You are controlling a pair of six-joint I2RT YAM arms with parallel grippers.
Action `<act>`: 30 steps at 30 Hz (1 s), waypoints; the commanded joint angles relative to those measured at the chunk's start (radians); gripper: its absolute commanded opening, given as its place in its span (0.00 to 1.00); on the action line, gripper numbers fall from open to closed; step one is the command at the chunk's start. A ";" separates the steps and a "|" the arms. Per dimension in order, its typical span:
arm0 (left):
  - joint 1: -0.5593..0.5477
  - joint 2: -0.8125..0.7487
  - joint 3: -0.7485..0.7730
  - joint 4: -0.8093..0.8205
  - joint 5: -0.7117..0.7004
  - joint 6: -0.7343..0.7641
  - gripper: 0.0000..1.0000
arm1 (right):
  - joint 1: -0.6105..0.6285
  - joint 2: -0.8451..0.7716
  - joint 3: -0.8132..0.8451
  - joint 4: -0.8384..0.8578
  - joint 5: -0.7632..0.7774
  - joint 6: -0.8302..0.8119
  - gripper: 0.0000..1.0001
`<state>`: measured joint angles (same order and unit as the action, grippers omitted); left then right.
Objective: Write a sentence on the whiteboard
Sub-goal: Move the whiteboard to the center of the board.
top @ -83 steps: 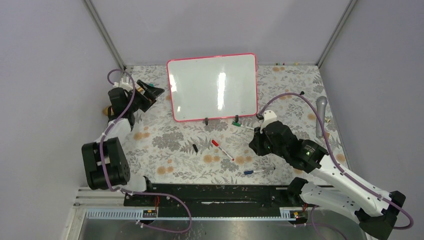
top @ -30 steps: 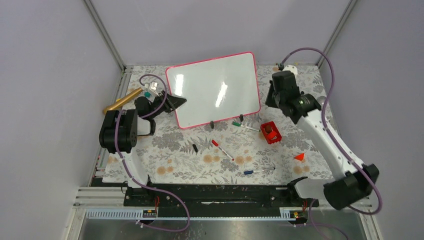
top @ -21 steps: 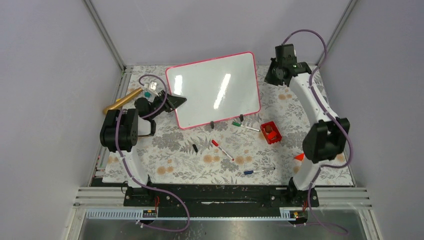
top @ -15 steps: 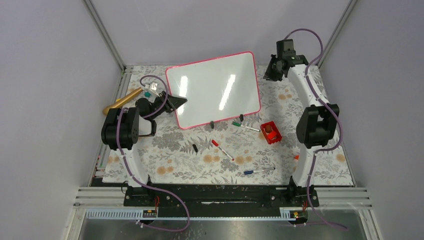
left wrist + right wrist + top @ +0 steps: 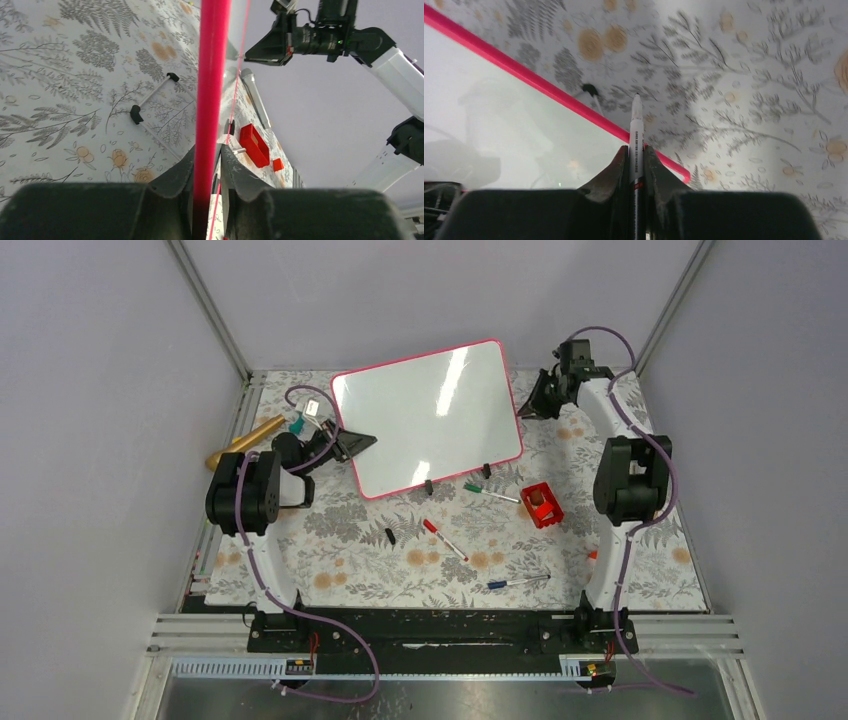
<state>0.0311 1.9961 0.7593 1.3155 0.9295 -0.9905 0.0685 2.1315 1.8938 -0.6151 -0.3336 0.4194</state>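
The left fingers (image 5: 176, 181) are clamped on the pink frame (image 5: 210, 90) of the whiteboard (image 5: 430, 415), one on each face of the edge. In the top view this grip sits on the board's left short edge. The right fingers (image 5: 612, 172) are pinched together on a white marker (image 5: 636, 131), which sticks out straight ahead of them. Its tip points at the flowered table (image 5: 330, 540) just past the frame, near a rounded corner of the board; I cannot tell whether the tip touches.

The whiteboard stands propped up in the far middle of the table, turned askew, its glossy white face catching the light. Its two black clips (image 5: 428, 485) are on the near long edge. The right arm reaches to the far right corner, its fingers just beside the board's right edge.

Nearer on the table, a green marker (image 5: 490, 493) lies just below the clips, with a red bin (image 5: 540, 503) beside it. A red marker (image 5: 443, 539), a black cap (image 5: 391, 536) and a blue marker (image 5: 515, 582) lie apart from one another. A gold cylinder (image 5: 245, 442) lies at the left edge.
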 commanded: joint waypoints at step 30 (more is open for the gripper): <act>-0.149 -0.140 -0.188 0.060 0.099 0.111 0.09 | -0.016 -0.652 -0.632 0.149 0.006 -0.011 0.00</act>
<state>-0.1139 1.8999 0.5735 1.3712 0.9463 -0.8711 0.0910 1.5169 1.1645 -0.4297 -0.4107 0.4232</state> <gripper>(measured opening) 0.083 0.156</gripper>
